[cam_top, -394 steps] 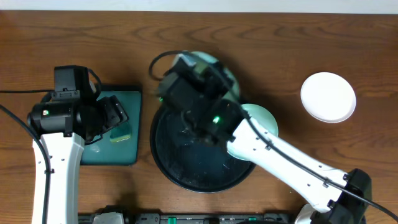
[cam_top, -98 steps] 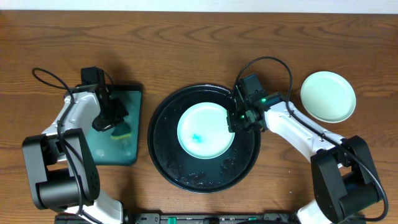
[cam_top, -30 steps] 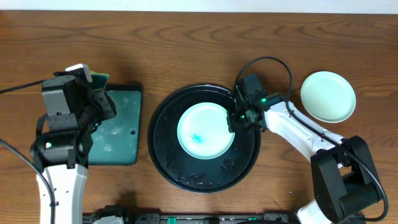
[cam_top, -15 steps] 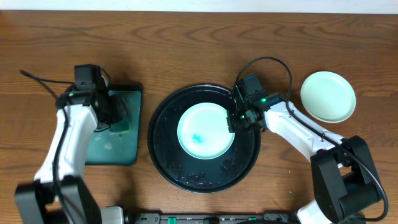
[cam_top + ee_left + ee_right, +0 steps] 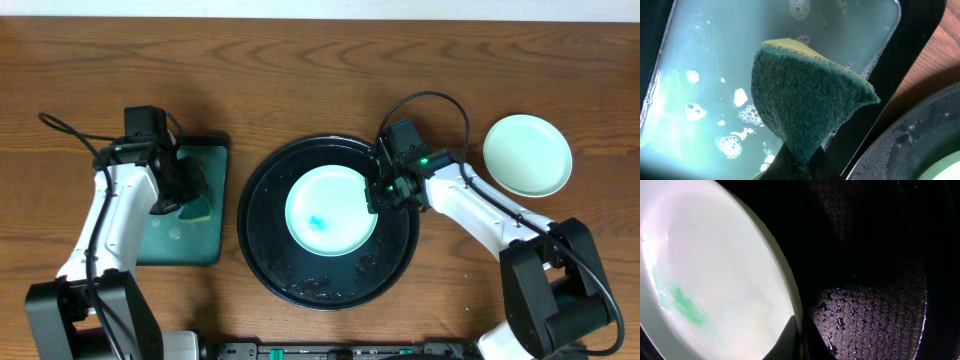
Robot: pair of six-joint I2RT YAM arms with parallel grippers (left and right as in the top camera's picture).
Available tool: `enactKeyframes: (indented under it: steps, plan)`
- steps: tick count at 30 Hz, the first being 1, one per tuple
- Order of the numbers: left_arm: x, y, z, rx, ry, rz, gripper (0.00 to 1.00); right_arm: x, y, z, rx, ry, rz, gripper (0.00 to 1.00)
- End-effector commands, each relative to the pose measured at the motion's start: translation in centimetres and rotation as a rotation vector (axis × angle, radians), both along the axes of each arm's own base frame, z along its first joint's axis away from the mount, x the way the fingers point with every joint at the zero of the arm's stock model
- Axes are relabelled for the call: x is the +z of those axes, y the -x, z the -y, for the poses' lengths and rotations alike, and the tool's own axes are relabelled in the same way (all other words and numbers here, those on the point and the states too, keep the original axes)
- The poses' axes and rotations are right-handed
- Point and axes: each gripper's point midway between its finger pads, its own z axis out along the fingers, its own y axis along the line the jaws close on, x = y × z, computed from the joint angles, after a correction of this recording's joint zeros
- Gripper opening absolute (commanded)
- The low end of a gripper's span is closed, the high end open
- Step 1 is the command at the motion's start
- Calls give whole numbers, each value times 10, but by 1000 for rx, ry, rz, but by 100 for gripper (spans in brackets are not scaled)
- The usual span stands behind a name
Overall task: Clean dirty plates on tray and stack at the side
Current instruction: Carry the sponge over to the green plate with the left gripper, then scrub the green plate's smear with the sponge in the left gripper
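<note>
Right gripper (image 5: 378, 196) pinches the smeared mint-green round plate (image 5: 330, 212) at its rim, likely steadying it in the round black tray (image 5: 262, 250); left gripper (image 5: 178, 190) clamps a green sponge (image 5: 805, 100) for scrubbing.

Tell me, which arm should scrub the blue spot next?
Probably left: the left gripper is shut on the sponge beside the black tray, while the right gripper pinches the smeared plate's rim.

round tray (image 5: 262, 250): glossy black, speckled with water droplets
tray plate (image 5: 330, 210): pale mint, teal-blue smear near its middle
side plate (image 5: 527, 155): mint green
sponge (image 5: 805, 100): dark green face, yellow backing
small tray (image 5: 185, 245): dark green, white suds
table (image 5: 300, 60): brown wood grain
</note>
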Motion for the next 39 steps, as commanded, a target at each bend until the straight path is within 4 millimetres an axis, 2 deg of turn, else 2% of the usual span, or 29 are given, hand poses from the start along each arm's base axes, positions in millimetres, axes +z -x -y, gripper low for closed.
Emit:
enactKeyframes:
  steps: [1,4,8,12,15,23,27,29,33,39]
  plan:
    - [7,1,1,12,4,15,7,1,2,-3,21,-10,0,1]
    - [7,2,3,9,13,9,7,1,2,-3,21,-9,0,1]
    - [11,0,26,-30,142,28,7,1,2,-3,21,-10,0,1]
    - [19,-2,59,-100,250,45,7,1,2,-3,22,-10,1,1]
    - [24,-1,91,-189,293,46,7,2,2,-4,23,-16,0,1]
    - [32,5,173,-369,326,79,7,4,9,-29,29,-84,-21,1]
    - [33,8,201,-423,345,97,7,5,12,-43,27,-100,-14,1]
    - [28,9,207,-423,345,84,7,6,13,-48,24,-105,-9,1]
    - [6,9,200,-385,292,21,7,7,12,-51,10,-109,-7,1]
    - [-37,14,173,-316,136,-100,7,7,12,-51,11,-109,-8,1]
